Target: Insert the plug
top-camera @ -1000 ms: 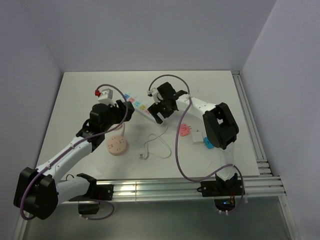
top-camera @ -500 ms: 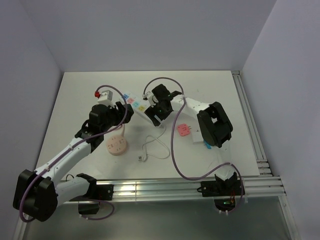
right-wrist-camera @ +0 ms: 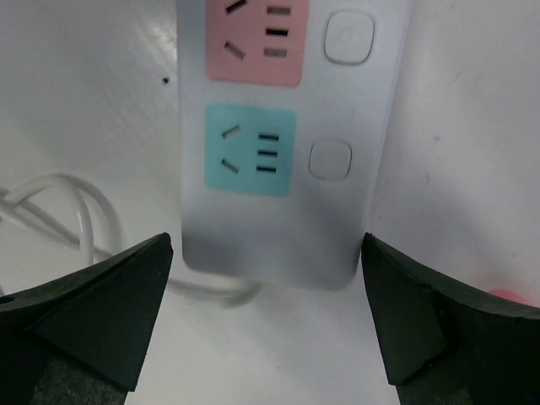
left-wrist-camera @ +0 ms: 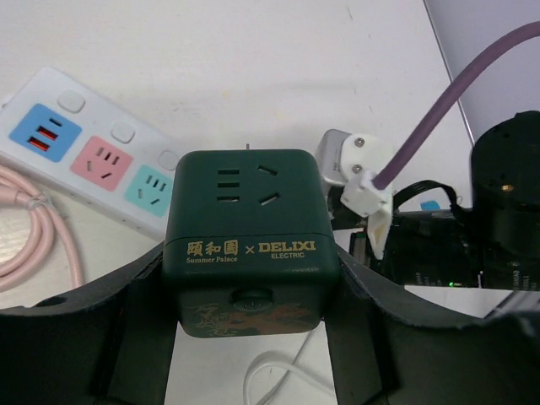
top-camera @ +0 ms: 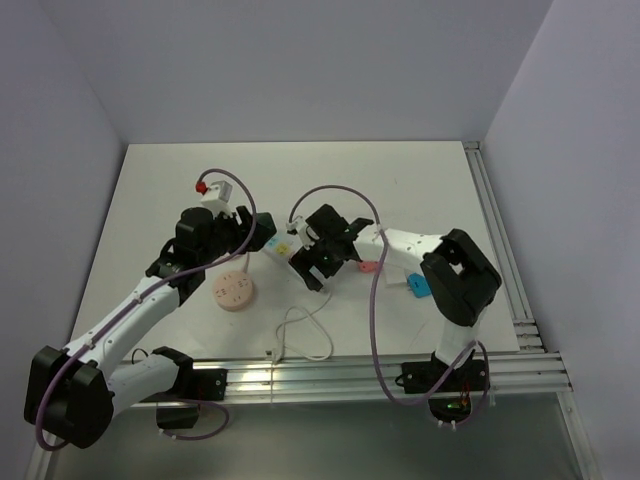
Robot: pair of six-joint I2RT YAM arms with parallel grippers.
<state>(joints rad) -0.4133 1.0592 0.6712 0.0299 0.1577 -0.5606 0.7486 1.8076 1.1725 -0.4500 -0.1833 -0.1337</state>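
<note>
My left gripper is shut on a dark green cube socket with gold lettering, held above the table; one metal pin shows at its far side. The white power strip with blue, pink and teal outlets lies just beyond it on the left. In the top view the left gripper is beside the strip. My right gripper is open, its jaws straddling the strip's cable end near the teal outlet. It shows in the top view too.
A round pink socket lies near the left arm. A pink adapter and a blue one lie under the right arm. The strip's white cable loops towards the front rail.
The right gripper has moved towards the near edge, and the power strip with its white cable has shifted nearer with it. The left gripper, holding the cube, has stayed beside the strip.
</note>
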